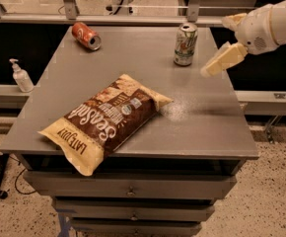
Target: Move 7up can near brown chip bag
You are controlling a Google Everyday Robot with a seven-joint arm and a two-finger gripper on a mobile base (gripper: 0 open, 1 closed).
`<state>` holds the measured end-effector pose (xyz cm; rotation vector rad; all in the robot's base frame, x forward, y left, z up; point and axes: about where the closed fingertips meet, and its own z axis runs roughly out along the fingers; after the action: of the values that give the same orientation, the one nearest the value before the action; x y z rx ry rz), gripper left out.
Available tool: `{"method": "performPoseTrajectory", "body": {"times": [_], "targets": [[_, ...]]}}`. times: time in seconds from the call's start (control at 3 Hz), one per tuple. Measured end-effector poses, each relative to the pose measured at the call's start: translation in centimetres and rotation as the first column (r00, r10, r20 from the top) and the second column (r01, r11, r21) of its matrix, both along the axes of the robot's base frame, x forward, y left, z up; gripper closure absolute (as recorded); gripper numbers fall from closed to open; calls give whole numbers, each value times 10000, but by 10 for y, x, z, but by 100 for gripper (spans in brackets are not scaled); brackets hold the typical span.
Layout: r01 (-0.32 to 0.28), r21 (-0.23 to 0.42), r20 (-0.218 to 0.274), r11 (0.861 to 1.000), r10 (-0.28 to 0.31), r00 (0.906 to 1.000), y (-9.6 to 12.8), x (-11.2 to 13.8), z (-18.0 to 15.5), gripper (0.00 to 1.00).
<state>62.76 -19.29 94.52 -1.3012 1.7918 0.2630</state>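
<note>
- The 7up can (185,44) stands upright at the far right of the grey worktop (207,127). It is well apart from the brown chip bag (106,120), which lies flat and slantwise at the near left.
- The hand (216,46) hovers just right of the can, over the worktop's right edge, not touching the can. Its 2 cream fingers (223,60) are spread with nothing between them: released.
- 1 red-orange can (86,35) lies on its side at the far left corner; it is not part of the job.
- Handling, judged: the can is likely light, thin-walled and smooth, so a bit slippery. A hard squeeze would dent it, and a nudge high up would tip it.
- Best hold, judged: from the side across the mid-body, jaws either side of the cylinder, below the rim and above the base.
- The bag looks soft and crinkly; the can should go on bare worktop beside it, not on it.
- Stage, judged: approach, grasp not yet made.
</note>
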Motion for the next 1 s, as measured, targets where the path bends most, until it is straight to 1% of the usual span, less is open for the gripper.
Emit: {"method": "performPoseTrajectory", "body": {"times": [0.33, 0.67, 1.0], "targets": [[457, 1227, 433, 9914, -513, 9977, -4, 53, -4, 0], [958, 2338, 373, 9676, -1074, 9935, -1, 89, -12, 0], [1216, 3263, 91, 9374, -1317, 9912, 12, 114, -24, 0]]}}
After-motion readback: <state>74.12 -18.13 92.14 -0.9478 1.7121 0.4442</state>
